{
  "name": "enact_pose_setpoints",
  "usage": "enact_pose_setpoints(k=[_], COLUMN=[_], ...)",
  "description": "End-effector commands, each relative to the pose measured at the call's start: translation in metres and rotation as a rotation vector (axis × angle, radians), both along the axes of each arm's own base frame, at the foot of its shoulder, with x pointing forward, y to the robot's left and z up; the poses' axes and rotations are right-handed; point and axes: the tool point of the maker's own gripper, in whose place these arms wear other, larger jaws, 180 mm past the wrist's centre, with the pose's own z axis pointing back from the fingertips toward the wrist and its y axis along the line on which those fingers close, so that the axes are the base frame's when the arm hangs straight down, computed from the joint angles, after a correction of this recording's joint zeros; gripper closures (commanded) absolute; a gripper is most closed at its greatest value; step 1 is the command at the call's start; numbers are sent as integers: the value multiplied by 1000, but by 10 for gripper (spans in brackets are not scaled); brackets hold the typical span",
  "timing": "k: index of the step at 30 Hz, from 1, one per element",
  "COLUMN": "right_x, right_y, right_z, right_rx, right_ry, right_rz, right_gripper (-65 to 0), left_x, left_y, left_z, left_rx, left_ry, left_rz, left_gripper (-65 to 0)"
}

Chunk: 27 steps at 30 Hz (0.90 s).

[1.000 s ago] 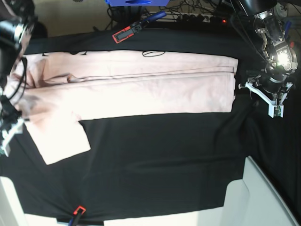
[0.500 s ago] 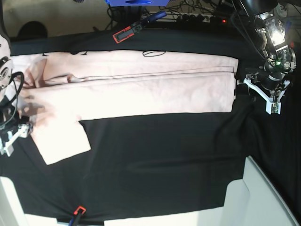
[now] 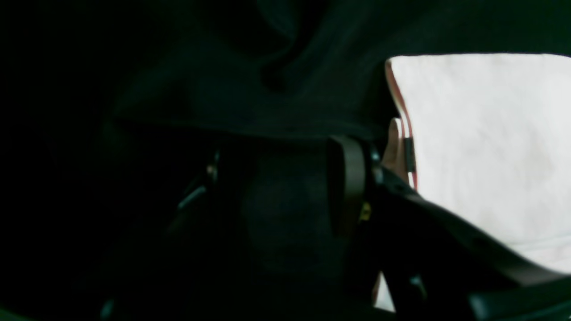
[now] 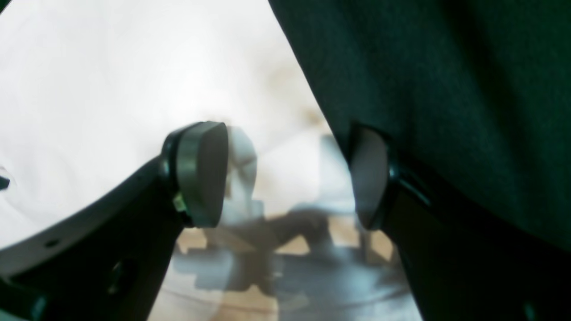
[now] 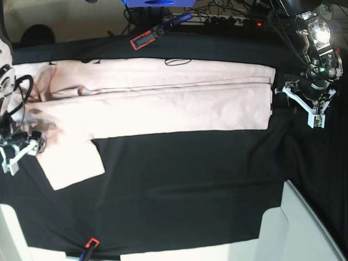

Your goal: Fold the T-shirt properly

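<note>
Base view: the T-shirt (image 5: pixel 157 103) is laid lengthwise as a folded band on the black-clothed bench (image 5: pixel 190 190), one sleeve left hanging below the band so it can be tucked in next; the right claw (image 5: pixel 19 149) is held low at that sleeve end, jaws wide and empty; the left claw (image 5: pixel 304 106) is poised just beside the hem end, apparently parted, nothing gripped.

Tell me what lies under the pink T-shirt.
The T-shirt lies on a black tablecloth, which shows all around it. Whatever is beneath the folded layers is covered.
</note>
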Motion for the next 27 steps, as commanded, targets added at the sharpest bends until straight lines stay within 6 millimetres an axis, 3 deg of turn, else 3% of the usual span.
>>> enact_pose_setpoints(k=[1, 10, 12, 19, 27], right_x=[7, 1, -5, -16, -16], right_y=[-9, -11, -11, -7, -17], right_z=[9, 6, 1, -7, -7], right_rx=[-4, -9, -8, -3, -39], right_ry=[-24, -5, 10, 49, 52], right_rz=[-12, -9, -10, -1, -38], right_gripper=[-408, -386, -326, -7, 0], left_x=[10, 10, 10, 10, 11], left_y=[6, 8, 8, 7, 7], left_z=[15, 17, 16, 16, 16], left_rx=[24, 32, 28, 25, 20], left_ry=[-49, -49, -48, -51, -52], left_rz=[-4, -6, -5, -4, -3], left_gripper=[-301, -299, -299, -299, -299])
